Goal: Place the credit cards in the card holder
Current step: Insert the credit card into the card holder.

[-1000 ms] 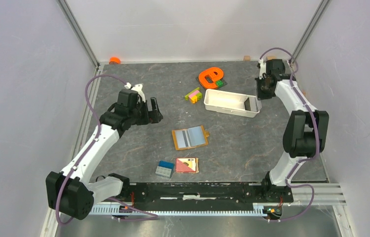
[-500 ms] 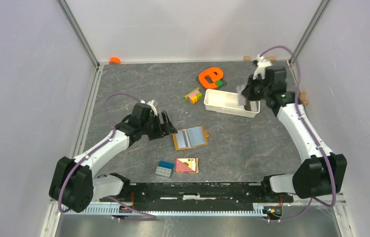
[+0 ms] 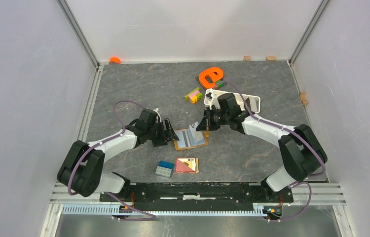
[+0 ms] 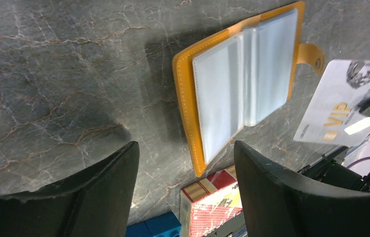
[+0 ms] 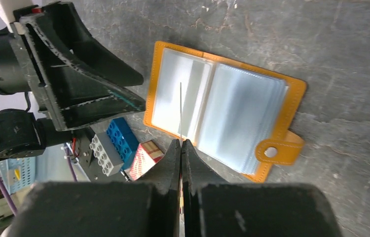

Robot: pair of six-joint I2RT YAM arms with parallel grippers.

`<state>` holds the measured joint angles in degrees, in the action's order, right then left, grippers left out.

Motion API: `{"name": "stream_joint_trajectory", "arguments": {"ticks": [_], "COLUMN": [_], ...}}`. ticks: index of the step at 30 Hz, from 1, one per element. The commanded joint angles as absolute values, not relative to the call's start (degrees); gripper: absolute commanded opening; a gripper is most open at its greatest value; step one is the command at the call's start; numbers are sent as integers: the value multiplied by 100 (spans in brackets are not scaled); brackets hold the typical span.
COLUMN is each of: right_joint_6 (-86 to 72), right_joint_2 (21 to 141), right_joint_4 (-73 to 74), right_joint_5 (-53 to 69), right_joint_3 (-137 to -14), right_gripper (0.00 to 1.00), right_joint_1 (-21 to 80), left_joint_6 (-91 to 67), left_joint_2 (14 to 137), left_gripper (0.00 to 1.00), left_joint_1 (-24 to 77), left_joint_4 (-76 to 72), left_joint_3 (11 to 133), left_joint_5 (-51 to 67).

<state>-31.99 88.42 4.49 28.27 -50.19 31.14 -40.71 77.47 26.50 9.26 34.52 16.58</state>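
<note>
**gripgeek:** Where's everything at? On the top camera the card holder [image 3: 191,138] lies open in the middle of the table [image 3: 124,84], clear sleeves [image 4: 222,98] facing up and snap tab [image 4: 313,55] at its 3 o'clock. The right gripper [image 3: 203,124] sits at the holder's 1 o'clock. Its jaws are squeezed tight on one credit card [image 4: 333,106] (pale, marked VIP), held by one end with the free edge aimed at the sleeves. The left gripper [image 3: 169,135] is at the holder's 9 o'clock with its fingers spread wide and nothing in them.

**yam_owner:** Yep. My worry is that nothing's pinning the holder down. If the card edge catches flat plastic instead of a sleeve mouth, I'd guess the holder just skids. Or the thin card bends or swivels in that end pinch. The sleeves look stacked and floppy too, so it could slide between two of them rather than into one. The grippers are also close together, so a bump isn't out of the question.

**gripgeek:** Counts?

**yam_owner:** One holder. One card that I can see. The white tray [image 3: 252,102] at the holder's 2 o'clock is partly hidden behind the right arm [image 3: 267,129], so I can't tell if more cards are in there. One red-and-tan tile [image 3: 187,165] at 6 o'clock and one blue-and-grey block [image 3: 164,169] at 7 o'clock.
</note>
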Motion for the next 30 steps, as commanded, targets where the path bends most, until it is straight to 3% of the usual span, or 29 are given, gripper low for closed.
{"name": "stream_joint_trajectory", "arguments": {"ticks": [1,30], "right_joint_6": [-3760,-4445], "right_joint_2": [9104,10146], "right_joint_4": [-485,-1241], "right_joint_5": [2943,2481], "right_joint_3": [-4940,-4388], "right_gripper": [0,0], "right_joint_1": [3314,3417], "left_joint_6": [-4245,-4045], "left_joint_2": [7989,8813], "left_gripper": [74,33], "left_joint_1": [2681,2681], "left_joint_4": [437,225], "left_joint_3": [3412,3458], "left_joint_5": [1677,1514]}}
